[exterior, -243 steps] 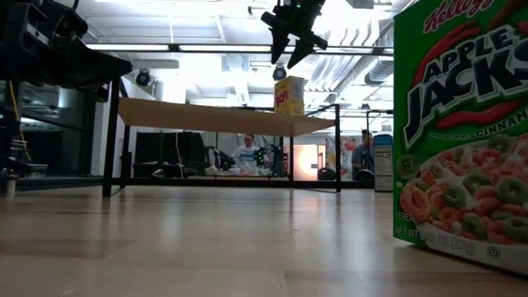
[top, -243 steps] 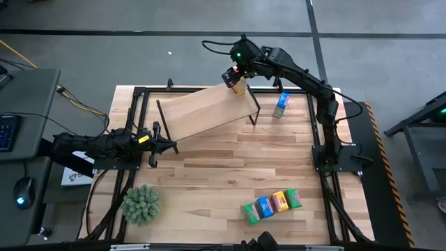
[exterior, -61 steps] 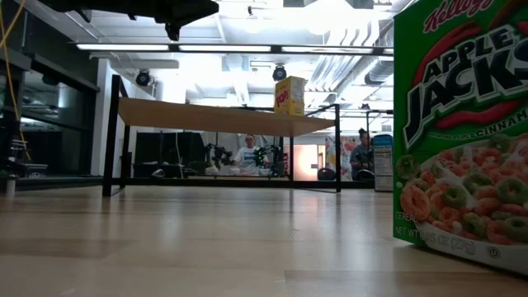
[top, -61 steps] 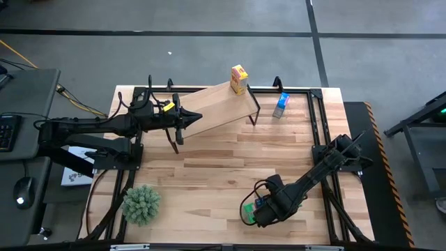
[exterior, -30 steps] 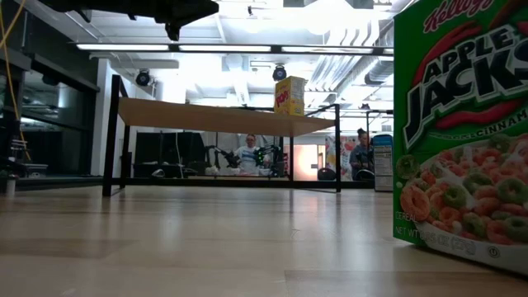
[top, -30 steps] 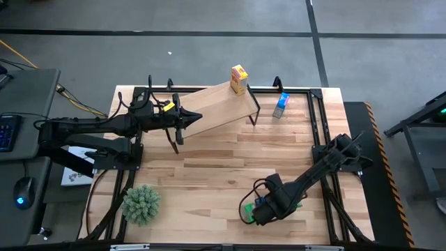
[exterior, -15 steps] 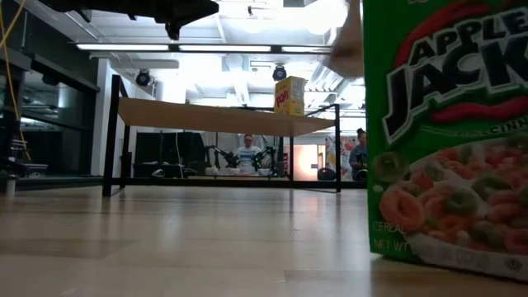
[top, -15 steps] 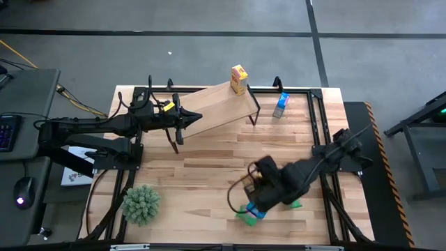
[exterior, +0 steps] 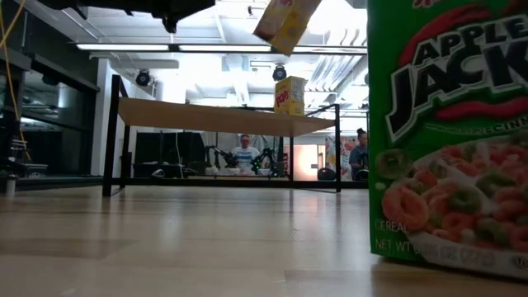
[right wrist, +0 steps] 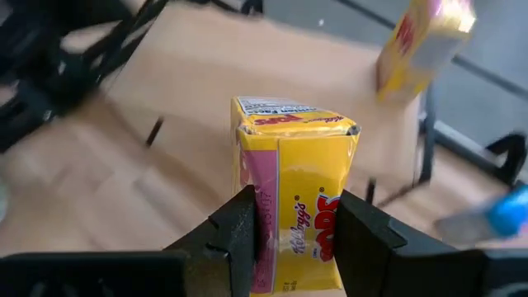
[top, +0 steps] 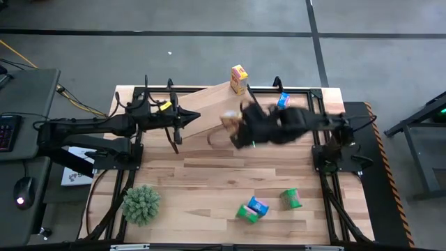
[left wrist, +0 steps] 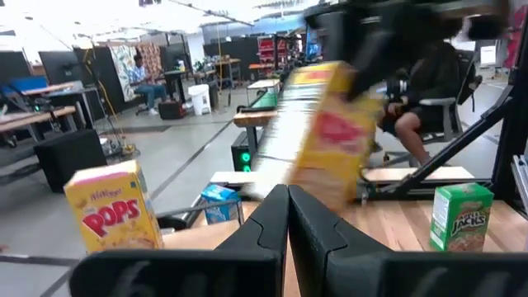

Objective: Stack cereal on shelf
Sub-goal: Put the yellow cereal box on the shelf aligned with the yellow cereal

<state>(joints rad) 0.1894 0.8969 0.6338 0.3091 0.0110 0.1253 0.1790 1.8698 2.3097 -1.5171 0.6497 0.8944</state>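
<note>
We carry a yellow carton (right wrist: pixel 295 202) in the right claw (top: pixel 233 130), clenched on its two broad sides so the printed front faces out and the box sits square between the fingers (right wrist: pixel 239 231); in the high view the claw hangs over the lower edge of the shelf (top: pixel 209 104), and in the low view the carton shows tilted, high above the plank, so we judge it is being brought across for a place on the shelf rather than set down yet. One yellow Pops box (top: pixel 239 78) already stands upright at the plank's far right corner, which we take as the spot to stack beside or against. The left claw (top: pixel 189 116) is shut, holding nothing, and waits at the shelf's left end, likely to stay out of the way. On the tabletop (top: pixel 209 181) remain a green box (top: pixel 290 199) and a blue and green pair (top: pixel 252 209) lying near the front edge, scattered a little apart, and a blue box (top: pixel 282 100) stands to the right of the shelf's right end. The plant (top: pixel 141 203) sits at the front left, well apart from all this
</note>
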